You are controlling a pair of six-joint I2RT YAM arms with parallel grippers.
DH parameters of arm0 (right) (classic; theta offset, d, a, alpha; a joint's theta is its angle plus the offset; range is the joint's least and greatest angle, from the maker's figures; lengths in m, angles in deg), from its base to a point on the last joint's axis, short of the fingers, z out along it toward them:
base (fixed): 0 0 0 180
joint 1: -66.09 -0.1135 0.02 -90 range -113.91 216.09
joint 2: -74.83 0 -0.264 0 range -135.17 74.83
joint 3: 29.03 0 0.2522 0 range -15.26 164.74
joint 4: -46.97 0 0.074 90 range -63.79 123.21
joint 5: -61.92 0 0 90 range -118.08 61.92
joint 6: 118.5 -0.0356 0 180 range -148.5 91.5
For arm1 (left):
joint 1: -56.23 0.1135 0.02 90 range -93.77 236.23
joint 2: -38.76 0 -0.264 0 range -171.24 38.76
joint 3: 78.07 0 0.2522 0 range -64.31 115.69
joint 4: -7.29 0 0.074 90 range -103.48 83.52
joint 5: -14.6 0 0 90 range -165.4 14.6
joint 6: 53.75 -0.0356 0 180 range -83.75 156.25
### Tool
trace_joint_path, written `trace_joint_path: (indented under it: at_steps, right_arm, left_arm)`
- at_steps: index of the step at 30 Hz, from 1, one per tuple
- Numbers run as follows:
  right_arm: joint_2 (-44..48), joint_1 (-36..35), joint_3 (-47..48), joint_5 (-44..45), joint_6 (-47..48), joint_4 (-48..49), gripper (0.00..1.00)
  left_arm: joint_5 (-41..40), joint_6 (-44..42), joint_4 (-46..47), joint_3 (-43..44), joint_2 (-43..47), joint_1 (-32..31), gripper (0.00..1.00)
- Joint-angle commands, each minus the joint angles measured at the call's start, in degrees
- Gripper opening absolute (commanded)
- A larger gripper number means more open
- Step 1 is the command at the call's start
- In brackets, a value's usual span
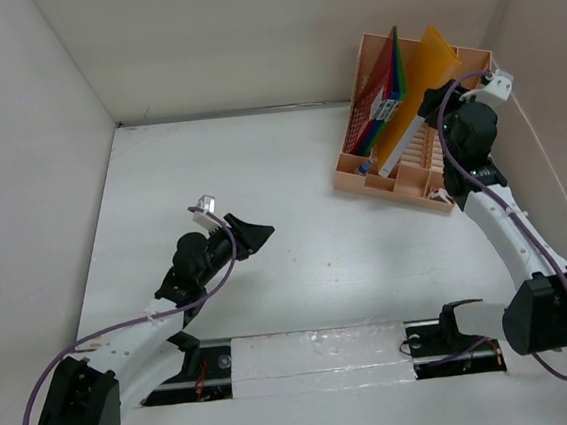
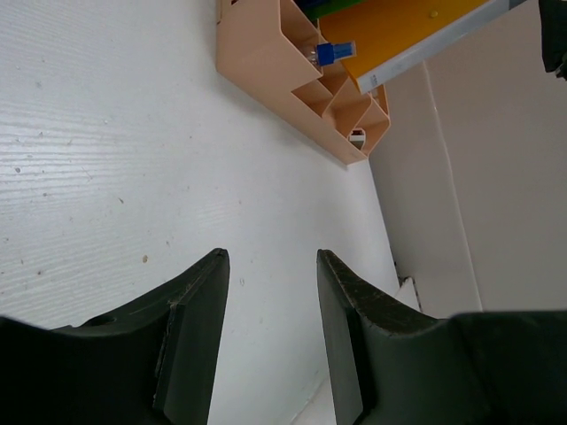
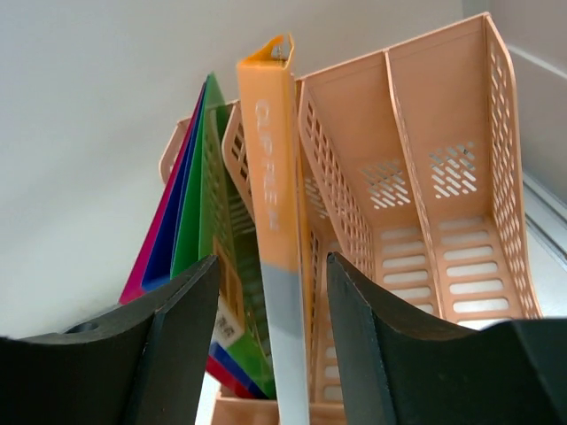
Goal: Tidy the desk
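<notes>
The white desk (image 1: 292, 192) is walled by white panels. At its back right stands a peach file rack (image 1: 353, 178) with an orange clip file (image 1: 422, 84) leaning in it beside green, blue and pink folders (image 1: 391, 77). My right gripper (image 1: 434, 108) is at the rack and open. In the right wrist view its jaws (image 3: 270, 266) straddle the orange file's spine (image 3: 270, 133) with a gap on each side. My left gripper (image 1: 259, 235) hovers open over the bare desk at centre left, with nothing between its fingers (image 2: 270, 266).
The rack's front compartments (image 2: 266, 53) hold a small blue-capped item (image 2: 330, 53). The right wall panel (image 2: 461, 177) runs close beside the rack. A taped strip (image 1: 317, 355) lies along the near edge between the arm bases.
</notes>
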Motion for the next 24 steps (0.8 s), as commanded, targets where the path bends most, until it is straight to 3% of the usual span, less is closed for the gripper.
trace_joint_path:
  at_steps: [1,8,14,18,20,21,24]
  right_arm:
    - [-3.64,2.55,4.94,-5.37,-3.36,-7.23,0.57]
    - [-10.67,4.58,14.09,-8.99,-4.42,-17.68,0.59]
    - [-12.88,5.1,18.04,-9.6,-4.33,-21.22,0.59]
    - [-14.02,5.1,19.63,-7.5,-3.54,-22.36,0.23]
    - [-14.99,5.1,21.03,-7.41,-2.93,-24.55,0.12]
    - [-15.51,5.1,22.43,-7.58,-1.27,-25.34,0.0]
    - [-16.57,5.1,24.9,-7.76,2.68,-27.28,0.0]
  left_arm:
    - [0.86,-0.39,2.7,-0.19,1.87,0.26,0.4]
    - [1.3,-0.65,2.44,0.34,0.91,0.26,0.4]
    - [1.83,-0.65,3.06,0.69,-0.41,0.26,0.4]
    - [2.53,-0.91,2.28,2.08,-1.73,0.26,0.4]
    - [2.36,-0.91,2.53,1.66,-1.9,0.26,0.4]
    - [2.27,-0.65,3.06,0.96,-1.9,0.26,0.4]
    - [2.44,-0.73,2.63,2.26,-2.25,0.26,0.4]
